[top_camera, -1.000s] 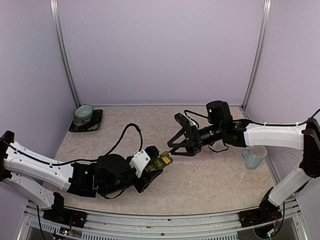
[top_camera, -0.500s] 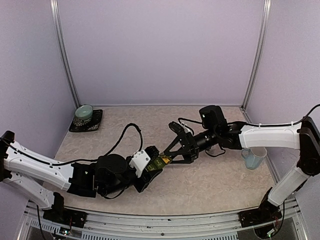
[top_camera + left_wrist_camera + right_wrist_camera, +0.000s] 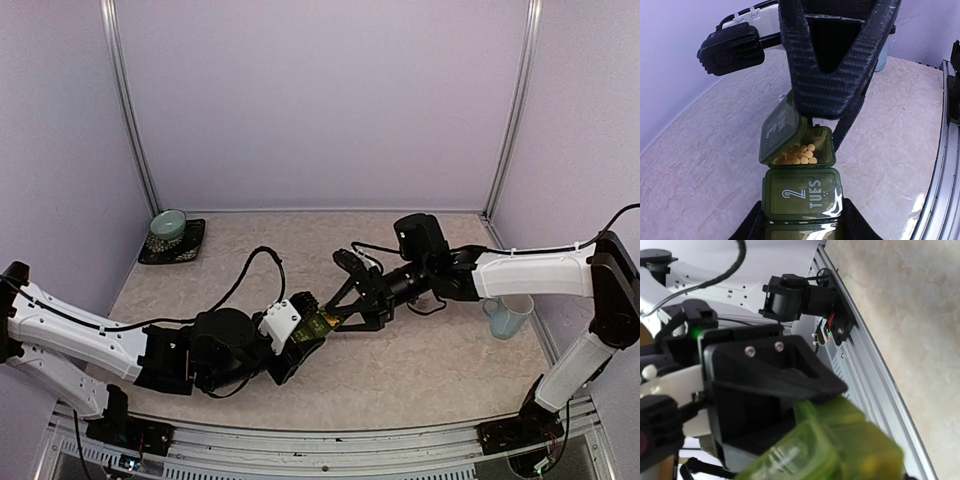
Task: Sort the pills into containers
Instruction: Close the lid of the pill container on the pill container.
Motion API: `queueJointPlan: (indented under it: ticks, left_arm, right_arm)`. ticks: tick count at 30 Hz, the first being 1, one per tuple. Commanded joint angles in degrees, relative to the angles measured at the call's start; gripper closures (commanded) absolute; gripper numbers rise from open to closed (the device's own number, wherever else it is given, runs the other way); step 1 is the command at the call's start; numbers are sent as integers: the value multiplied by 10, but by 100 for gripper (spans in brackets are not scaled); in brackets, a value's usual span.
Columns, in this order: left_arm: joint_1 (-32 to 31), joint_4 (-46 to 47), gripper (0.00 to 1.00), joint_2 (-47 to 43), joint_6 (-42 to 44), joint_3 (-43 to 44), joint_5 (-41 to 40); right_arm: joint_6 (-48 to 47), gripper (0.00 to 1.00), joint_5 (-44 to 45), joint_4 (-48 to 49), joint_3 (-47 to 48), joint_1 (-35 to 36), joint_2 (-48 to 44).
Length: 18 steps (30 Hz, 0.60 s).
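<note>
My left gripper point(image 3: 310, 332) is shut on the containers point(image 3: 322, 323), a dark green strip held well above the table. In the left wrist view the strip point(image 3: 802, 192) sits between my fingers point(image 3: 756, 222). Its "2 TUES" lid is closed. The far compartment's lid point(image 3: 780, 125) stands half open over several small yellow pills point(image 3: 800, 154). My right gripper point(image 3: 340, 314) is open, its carbon-weave fingers point(image 3: 805, 75) coming down over that far compartment and touching its lid. The right wrist view shows the strip point(image 3: 840, 440) blurred and very close.
A pale blue mug point(image 3: 508, 315) stands at the right by the right arm. A pale green bowl point(image 3: 168, 224) sits on a dark mat point(image 3: 185, 250) at the back left. A metal rail point(image 3: 330, 450) runs along the near edge.
My right gripper has moved left and down from mid-table to the far end of the strip. The left gripper and the strip have stayed still.
</note>
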Motion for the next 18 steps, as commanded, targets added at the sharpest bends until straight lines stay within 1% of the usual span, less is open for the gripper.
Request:
queueJointPlan:
  ticks: [1,5,8,13,18]
  left_arm:
    - [-4,25,69,-4,0,-5,0]
    - [-4,27,69,-7,-2,-9,0]
    - [-4,28,69,-8,-2,-13,0]
    - [-4,31,69,-12,-3,-17,-1]
    - [-4,32,69,-13,-4,-20,-6]
  right_arm:
    - [28,17,-8,20,9,4,14]
    - [39,17,-9,31,10,5,15]
    - [46,21,-11,34,11,4,18]
    - [63,37,-20,58,2,3,22]
    - [69,47,-27,70,-3,3,21]
